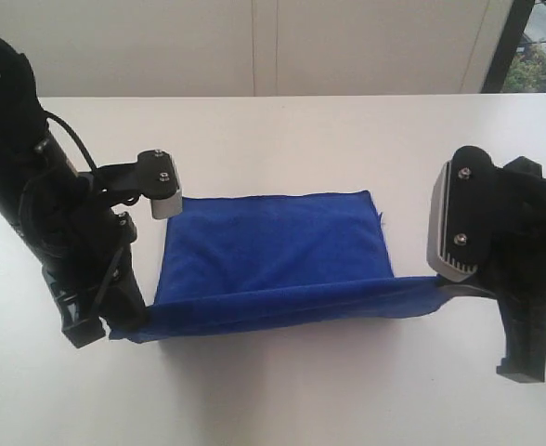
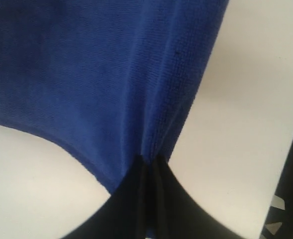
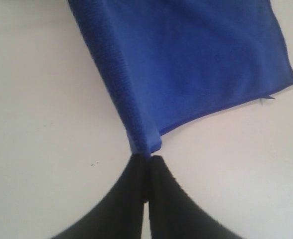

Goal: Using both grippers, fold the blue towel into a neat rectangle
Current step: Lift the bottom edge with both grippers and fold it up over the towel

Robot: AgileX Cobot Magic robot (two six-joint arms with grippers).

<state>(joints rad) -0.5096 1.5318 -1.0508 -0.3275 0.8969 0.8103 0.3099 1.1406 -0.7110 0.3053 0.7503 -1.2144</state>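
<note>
The blue towel [image 1: 273, 255] lies mid-table, its near edge lifted and stretched taut between both grippers while the far part rests flat. My left gripper [image 1: 124, 327] is shut on the towel's near left corner; in the left wrist view the cloth [image 2: 111, 79] bunches into the closed fingertips [image 2: 149, 160]. My right gripper [image 1: 445, 286] is shut on the near right corner; in the right wrist view the towel [image 3: 186, 64] narrows into the closed fingertips [image 3: 147, 158]. A tiny pale tag [image 3: 262, 100] shows at a far corner.
The white table [image 1: 282, 390] surrounds the towel, with bare surface at the front and back. A pale wall stands behind the table's far edge [image 1: 254, 96]. A window corner [image 1: 533, 46] shows at the top right.
</note>
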